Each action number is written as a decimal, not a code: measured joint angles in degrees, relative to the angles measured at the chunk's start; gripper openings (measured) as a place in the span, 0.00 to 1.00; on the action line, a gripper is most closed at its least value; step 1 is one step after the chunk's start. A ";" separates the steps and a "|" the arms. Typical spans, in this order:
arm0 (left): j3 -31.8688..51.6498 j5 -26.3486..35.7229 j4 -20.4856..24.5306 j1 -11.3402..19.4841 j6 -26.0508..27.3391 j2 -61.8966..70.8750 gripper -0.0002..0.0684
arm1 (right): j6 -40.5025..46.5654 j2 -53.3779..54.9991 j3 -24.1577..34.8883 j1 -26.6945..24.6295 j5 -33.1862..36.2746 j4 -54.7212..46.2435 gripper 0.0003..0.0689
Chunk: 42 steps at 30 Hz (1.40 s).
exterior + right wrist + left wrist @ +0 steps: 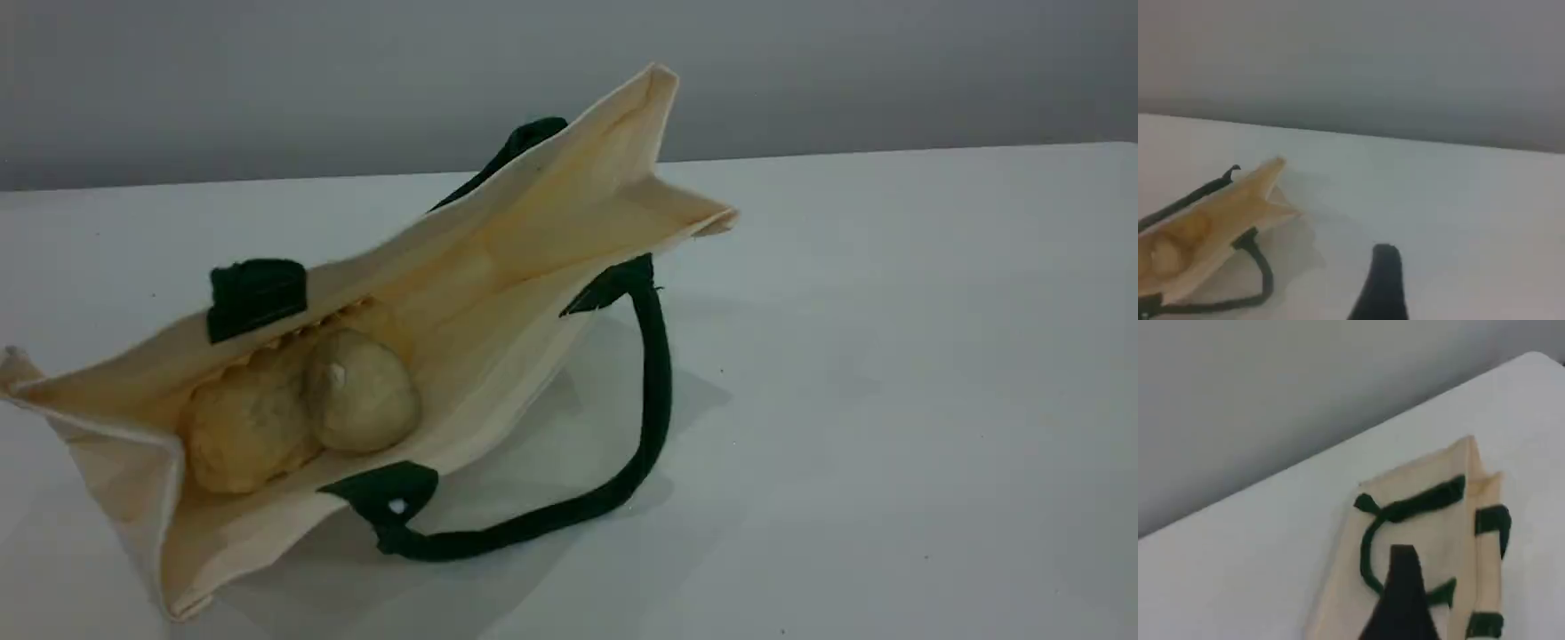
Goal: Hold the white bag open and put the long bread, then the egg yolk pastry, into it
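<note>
Neither arm shows in the scene view; only the wrist cameras catch them. The left gripper [1403, 600] appears as one dark fingertip hanging above the white bag [498, 258], apart from the cloth and holding nothing, its jaws spread wide. The right gripper [1381, 283] is likewise a single dark fingertip, released and empty, over bare table [889, 356] well to the right of the bag.

The bag stands upright with its mouth gaping upward, and no gripper props it; the stiff canvas seems to hold the opening by itself. Inside, the long bread [244, 427] rests against the far wall, its ridged edge just showing, and the egg yolk pastry [360, 400] sits touching it on the right, white spot upward. With both foods in the bag and both grippers let go, I judge the task done or very nearly so, the arms being clear of the work.

One dark green handle [622, 462] loops out onto the table at the near right, the other [520, 142] peeks over the far rim. Apart from these, nothing else lies on the table, and nothing stands between the arms and the bag
</note>
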 joint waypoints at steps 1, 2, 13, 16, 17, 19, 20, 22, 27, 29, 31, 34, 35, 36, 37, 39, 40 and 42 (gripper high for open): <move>1.60 0.00 0.00 0.00 0.00 -2.45 0.78 | 0.00 -1.44 0.41 0.00 0.07 0.00 0.86; 3.53 0.00 0.00 0.00 0.00 -4.53 0.78 | 0.00 -2.68 1.03 0.00 0.02 0.06 0.86; 24.28 -0.06 -0.43 0.00 -3.93 -27.39 0.78 | -3.88 -20.25 16.50 0.00 -1.76 1.20 0.86; 30.52 -0.12 -0.43 0.00 -4.85 -31.56 0.78 | -6.60 -24.48 22.03 0.00 -3.49 1.34 0.86; 32.74 -0.07 -0.38 0.00 -5.24 -32.43 0.78 | -7.03 -25.10 23.62 0.00 -4.32 1.66 0.86; 36.75 -0.14 -0.38 0.00 -6.13 -33.76 0.78 | -7.56 -25.20 27.09 0.02 -4.73 2.87 0.86; 38.82 -0.35 -0.38 0.00 -6.18 -34.01 0.78 | -8.17 -25.20 28.68 0.02 -5.28 3.28 0.86; 42.58 -2.47 -0.32 0.00 -6.18 -34.22 0.78 | -8.94 -25.15 31.18 0.02 -7.74 4.59 0.86; 48.25 -5.97 -0.27 0.00 -6.18 -34.22 0.78 | -8.94 -25.10 35.14 0.02 -8.33 6.03 0.86; 48.84 -6.80 -0.21 0.00 -6.13 -34.22 0.78 | -8.94 -25.10 35.31 0.02 -8.63 6.59 0.86; 49.05 -7.58 -0.21 0.00 -6.13 -34.22 0.78 | -8.94 -25.10 35.31 0.02 -8.43 6.59 0.86; 49.16 -7.59 0.57 0.00 -6.31 -34.22 0.78 | -8.94 -25.10 35.31 0.02 -7.26 6.59 0.86; 49.16 -7.59 1.08 0.00 -6.65 -34.29 0.78 | -8.94 -25.10 35.31 0.02 -7.25 6.59 0.86; 49.16 -7.52 1.58 0.00 -7.11 -34.37 0.78 | -8.88 -25.10 35.31 0.02 -7.25 6.59 0.86; 49.16 -7.52 1.78 0.00 -7.53 -34.56 0.78 | -8.88 -25.10 35.31 0.02 -7.25 6.59 0.86; 49.16 -7.52 2.64 0.00 -8.33 -34.70 0.78 | -8.88 -25.10 35.31 0.02 -7.31 6.59 0.86; 49.16 -7.57 3.49 0.00 -8.86 -34.70 0.78 | -8.88 -25.10 35.31 0.02 -7.31 6.59 0.86; 49.16 -7.57 4.90 0.00 -10.29 -34.70 0.78 | -8.83 -25.10 35.31 0.02 -7.31 6.59 0.86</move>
